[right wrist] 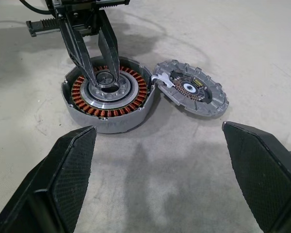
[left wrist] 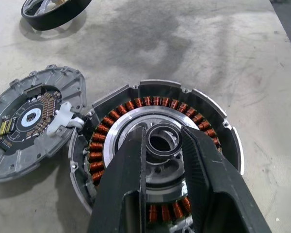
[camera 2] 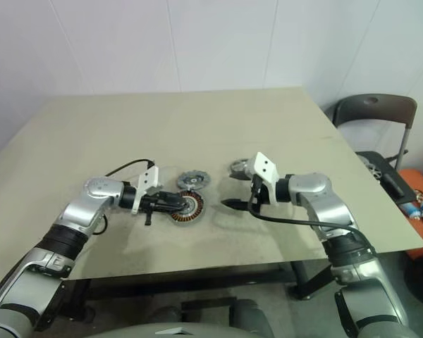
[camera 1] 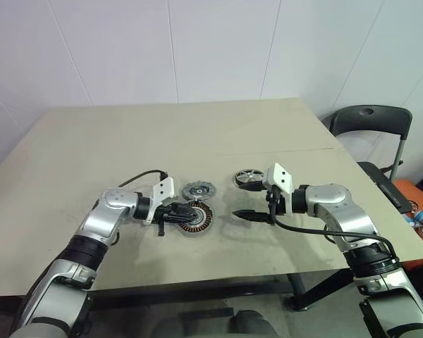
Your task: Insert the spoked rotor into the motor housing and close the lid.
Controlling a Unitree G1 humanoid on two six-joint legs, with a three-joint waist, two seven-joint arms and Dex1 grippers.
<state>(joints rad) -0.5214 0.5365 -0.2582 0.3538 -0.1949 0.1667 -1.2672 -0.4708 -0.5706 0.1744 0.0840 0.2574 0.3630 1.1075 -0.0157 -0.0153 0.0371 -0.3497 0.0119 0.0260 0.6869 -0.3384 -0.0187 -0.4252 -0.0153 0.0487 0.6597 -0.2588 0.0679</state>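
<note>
We note the motor housing [left wrist: 155,155], a large round silver-rimmed disc with a ring of copper-brown coil windings, lying flat on the beige bench [camera 1: 197,134] with its open face up. The left tool [left wrist: 162,145] has its two black fingers set narrowly on either side of the raised ring of the central hub; from the wrist view they appear to pinch it, though we cannot confirm firm contact. The lid [left wrist: 31,121], a grey notched-edge metal disc showing a circuit face, lies just beside the housing, touching or nearly touching its rim through a small white tab. The spoked rotor [camera 1: 248,178], a small wheel with black rim and silver spokes, sits on the bench apart from the housing, close behind the right tool [camera 1: 252,202], whose fingers stand wide apart and empty. Risks as we judge them: the left fingers occupy the very hub the rotor must seat over, so insertion would be blocked or the rotor tilted unless they release first; the housing may slide if released early; magnets might snatch the rotor off-centre; the lid's tab could snag when swung over.
</note>
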